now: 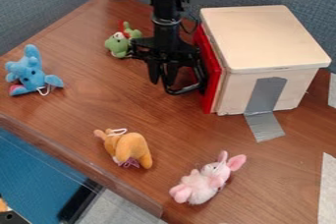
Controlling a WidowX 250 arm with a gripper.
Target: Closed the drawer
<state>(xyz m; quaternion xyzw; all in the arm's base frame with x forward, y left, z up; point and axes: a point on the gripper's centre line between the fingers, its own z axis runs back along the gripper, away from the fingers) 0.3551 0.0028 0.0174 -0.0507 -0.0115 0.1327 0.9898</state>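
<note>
My black gripper [164, 73] hangs at upper centre, just left of the red drawer front [209, 73]. A black loop handle [185, 90] sticks out from that front, beside and partly behind the gripper; whether they touch is unclear. The red front stands upright along the left side of the pale wooden box [263, 36], close against it. I cannot tell if a thin gap remains between them.
A green toy [119, 45] lies behind the gripper to the left. On the far left sits a blue toy [31, 73]. Nearer are an orange toy [132, 148] and a pink toy [205, 181]. Grey tape [266, 95] runs from box to table [177, 129].
</note>
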